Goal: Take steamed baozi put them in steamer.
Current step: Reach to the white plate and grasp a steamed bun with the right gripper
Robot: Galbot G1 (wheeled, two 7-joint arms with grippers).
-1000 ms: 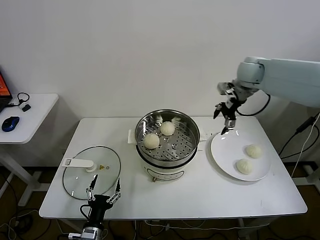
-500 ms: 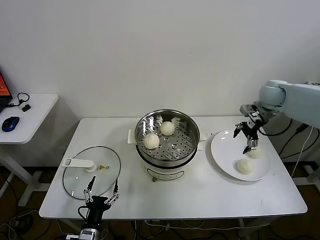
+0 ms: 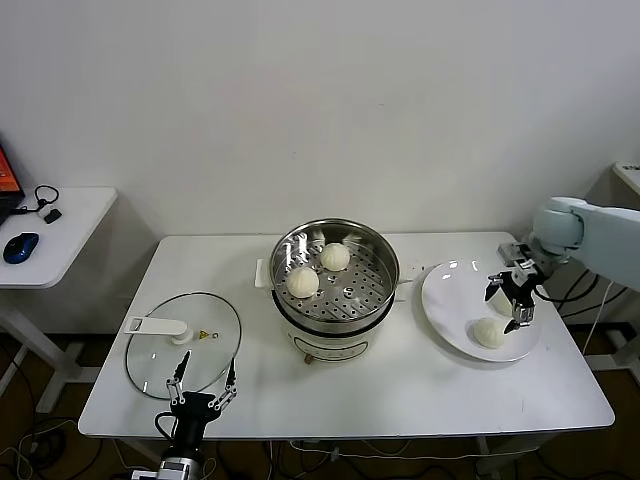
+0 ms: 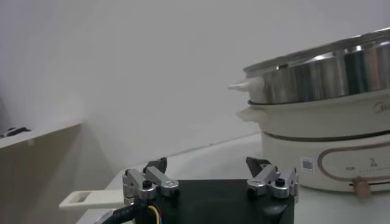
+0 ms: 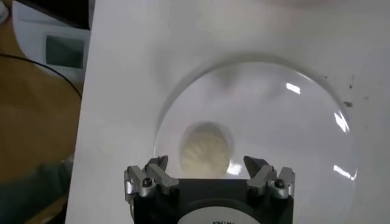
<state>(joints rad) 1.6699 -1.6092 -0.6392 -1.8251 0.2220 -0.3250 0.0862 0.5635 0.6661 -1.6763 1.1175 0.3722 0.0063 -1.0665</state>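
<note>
On the white rectangular worktop [image 3: 400, 390] stands the round, shiny stainless-steel steamer [image 3: 336, 283] with its perforated tray and white base, and two small off-white pleated baozi lie inside it: one [image 3: 302, 282] toward the front left of the tray, the other [image 3: 335, 257] behind it, nearer the middle. To the right of the steamer, just beside it, is a round white plate [image 3: 452, 300] carrying the other two buns. One bun [image 3: 488, 333] lies in plain sight near the plate's front right part; the second is mostly hidden in the head view behind the right hand [image 3: 512, 304], which hangs low over the plate's right side with its dark fingers spread apart, released and holding nothing. In the right wrist view that hand [image 5: 209, 163] looks straight down on the plate [image 5: 304, 140], and a pale pleated bun [image 5: 206, 148] sits between its two open fingertips; whether they touch it cannot be told. The left hand [image 3: 205, 387] waits at the front left edge of the worktop, pointing level over it with its fingers apart and empty, just in front of a flat round glass lid with a white handle [image 3: 183, 342] lying on the worktop left of the steamer. In the left wrist view this hand [image 4: 208, 170] is open, with the steamer's steel wall and white base [image 4: 329, 128] rising beyond it.
</note>
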